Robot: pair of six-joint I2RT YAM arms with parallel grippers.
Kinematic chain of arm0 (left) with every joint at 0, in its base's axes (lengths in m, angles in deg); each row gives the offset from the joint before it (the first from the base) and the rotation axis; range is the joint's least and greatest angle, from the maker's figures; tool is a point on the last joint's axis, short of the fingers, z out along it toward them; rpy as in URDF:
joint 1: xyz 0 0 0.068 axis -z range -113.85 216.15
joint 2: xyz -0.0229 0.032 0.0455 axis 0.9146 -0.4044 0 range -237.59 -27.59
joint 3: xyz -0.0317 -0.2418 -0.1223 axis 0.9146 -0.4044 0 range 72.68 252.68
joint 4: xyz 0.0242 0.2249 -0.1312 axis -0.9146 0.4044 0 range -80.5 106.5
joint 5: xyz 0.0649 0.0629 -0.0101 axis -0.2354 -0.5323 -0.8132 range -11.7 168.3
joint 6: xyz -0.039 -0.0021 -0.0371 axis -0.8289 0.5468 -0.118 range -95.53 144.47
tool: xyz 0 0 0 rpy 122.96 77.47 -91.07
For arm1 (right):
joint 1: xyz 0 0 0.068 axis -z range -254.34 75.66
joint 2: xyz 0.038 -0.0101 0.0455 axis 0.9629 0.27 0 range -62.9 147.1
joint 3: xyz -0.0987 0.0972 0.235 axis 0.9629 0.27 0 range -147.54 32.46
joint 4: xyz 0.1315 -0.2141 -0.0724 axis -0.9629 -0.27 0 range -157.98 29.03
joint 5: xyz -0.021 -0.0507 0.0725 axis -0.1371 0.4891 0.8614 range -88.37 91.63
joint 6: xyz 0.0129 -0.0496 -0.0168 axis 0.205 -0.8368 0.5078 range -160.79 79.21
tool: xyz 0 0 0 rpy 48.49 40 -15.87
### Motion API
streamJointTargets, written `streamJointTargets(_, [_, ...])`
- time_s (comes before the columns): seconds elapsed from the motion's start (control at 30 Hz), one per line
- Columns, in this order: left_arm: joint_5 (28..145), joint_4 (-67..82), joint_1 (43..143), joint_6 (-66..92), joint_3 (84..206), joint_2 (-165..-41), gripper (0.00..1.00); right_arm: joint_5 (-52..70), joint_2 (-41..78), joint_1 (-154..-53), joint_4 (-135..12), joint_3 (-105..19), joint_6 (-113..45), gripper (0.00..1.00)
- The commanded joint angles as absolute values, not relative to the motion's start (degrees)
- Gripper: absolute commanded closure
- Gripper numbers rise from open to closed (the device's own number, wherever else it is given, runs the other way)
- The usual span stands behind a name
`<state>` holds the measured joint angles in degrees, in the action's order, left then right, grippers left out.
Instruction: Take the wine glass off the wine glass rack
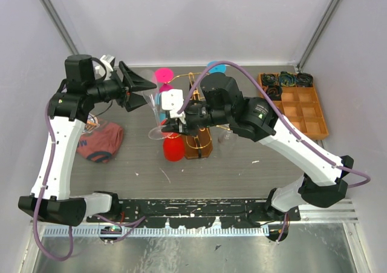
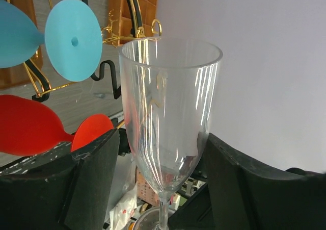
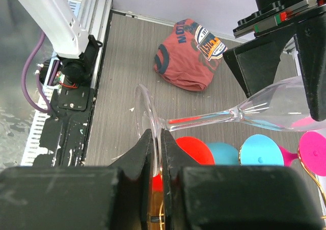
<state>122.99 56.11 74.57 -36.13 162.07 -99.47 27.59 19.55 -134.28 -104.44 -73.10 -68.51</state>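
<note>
Wine glass rack [image 1: 199,147] largely hidden. Wine glass [image 2: 170,107] lies roughly level: right jaws pinch its foot; left jaws flank the bowl, grip uncertain.

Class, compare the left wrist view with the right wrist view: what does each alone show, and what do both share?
Left wrist only: the open rim of the clear wine glass. Right wrist only: the red cloth, a pink glass, and the right hand pinching the clear glass's foot. Both: the clear wine glass's bowl between the fingers of the left hand, a blue glass and a red glass.
</note>
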Motion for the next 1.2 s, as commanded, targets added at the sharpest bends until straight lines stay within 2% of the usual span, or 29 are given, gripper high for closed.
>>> streamJointTargets(0.0, [124.8,57.0,74.8,-34.6,162.7,-99.7,0.27,27.0,17.8,-134.6,-101.8,-74.5,-69.6,0.99])
streamJointTargets(0.2, [124.8,56.9,74.8,-35.0,162.4,-99.8,0.19,28.6,18.0,-134.7,-101.8,-74.2,-69.6,0.99])
streamJointTargets(0.33, [124.7,55.3,74.8,-35.1,162.8,-99.9,0.19,29.6,17.8,-134.6,-101.8,-74.2,-69.6,0.99])
streamJointTargets(0.63, [124.8,54.3,74.9,-34.0,165.3,-102.4,0.38,29.7,17.8,-134.7,-102.3,-73.8,-69.8,0.99])
streamJointTargets(1.0, [123.7,55.7,74.9,-31.0,167.4,-103.1,0.67,26.6,17.1,-134.6,-101.8,-73.0,-68.8,0.98])
streamJointTargets(1.03, [123.6,55.8,74.9,-30.6,168.1,-103.3,0.7,24.8,16.9,-134.7,-100.9,-72.8,-67.8,0.79])
streamJointTargets(1.07, [123.6,56.3,74.7,-30.0,169.0,-103.8,0.71,22.6,16.6,-134.7,-99.8,-72.4,-66.3,0.53])
streamJointTargets(1.13, [123.0,58.2,73.6,-28.1,171.5,-104.6,0.74,18.9,15.9,-134.6,-98.7,-72.2,-65.1,0.09])
streamJointTargets(1.17, [122.6,58.9,72.8,-27.6,172.6,-105.0,0.74,18.0,15.4,-134.6,-98.5,-72.1,-64.7,0.01])
